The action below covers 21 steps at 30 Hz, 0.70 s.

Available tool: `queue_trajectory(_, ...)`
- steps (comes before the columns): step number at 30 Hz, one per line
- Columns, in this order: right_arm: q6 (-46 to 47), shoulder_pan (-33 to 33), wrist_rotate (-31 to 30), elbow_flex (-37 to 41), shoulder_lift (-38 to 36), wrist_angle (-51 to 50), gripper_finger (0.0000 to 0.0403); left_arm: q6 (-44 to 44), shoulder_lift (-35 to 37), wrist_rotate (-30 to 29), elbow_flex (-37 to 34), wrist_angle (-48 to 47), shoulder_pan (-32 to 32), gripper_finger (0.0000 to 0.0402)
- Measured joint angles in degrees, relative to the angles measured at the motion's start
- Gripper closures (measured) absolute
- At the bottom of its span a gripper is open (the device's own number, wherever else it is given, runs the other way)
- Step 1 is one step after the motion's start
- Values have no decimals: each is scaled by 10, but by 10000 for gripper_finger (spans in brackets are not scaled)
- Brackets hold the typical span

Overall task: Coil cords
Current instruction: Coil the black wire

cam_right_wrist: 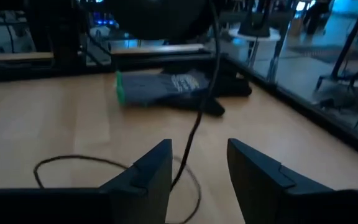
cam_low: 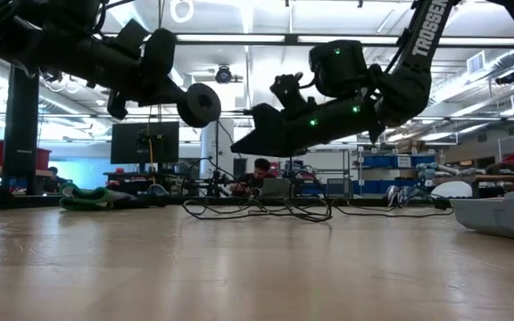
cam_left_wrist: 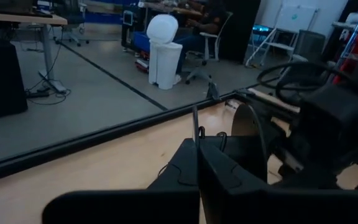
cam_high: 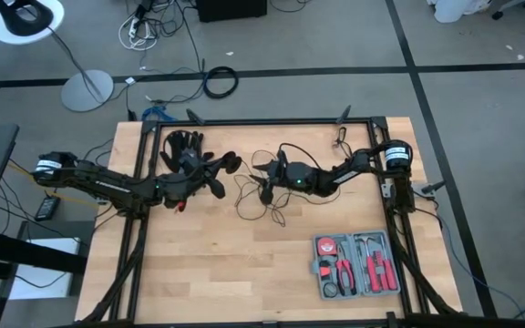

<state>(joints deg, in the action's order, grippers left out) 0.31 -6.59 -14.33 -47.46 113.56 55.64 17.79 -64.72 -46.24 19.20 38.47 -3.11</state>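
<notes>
A long, very thin black cord [cam_high: 261,196] is seen strung across the middle of a pale wooden table [cam_high: 244,273], its loose loops lying on the boards while one end is lifted clear. That end is finished with a pair of small round black discs [cam_low: 199,104], flat-faced and matte, which are held in the air by the left gripper [cam_high: 219,173]; the gripper's dark fingers [cam_left_wrist: 191,171] are pressed together, apparently pinching the wire just behind the discs, though the contact itself is poorly shown. From the discs the wire is seen hanging down between the spread fingers [cam_right_wrist: 148,171] of the right gripper [cam_high: 264,179], without touching either; these fingers are smooth, wedge-shaped and dark. Beyond them a slack loop is laid on the wood grain. A dark fabric glove [cam_right_wrist: 173,84] with a green cuff is seen lying flat near the table's far edge. A grey tray of red-handled tools [cam_high: 355,265] is set at the near right corner, well apart from the cord. The tabletop is framed by black metal rails [cam_high: 272,121].
</notes>
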Motion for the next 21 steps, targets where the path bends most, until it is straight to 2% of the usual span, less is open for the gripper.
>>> queue_trajectory(7,16,0,0,-1,1,-4,261,-14,0,0,0,12,0,402)
queue_trajectory(10,25,1,5,-1,1,-6,300,-13,0,0,0,12,0,401)
queue_trajectory(14,26,2,19,-1,1,-11,386,-13,0,0,0,15,0,401)
queue_trajectory(21,53,2,38,-4,1,-35,399,-13,0,0,0,20,0,402)
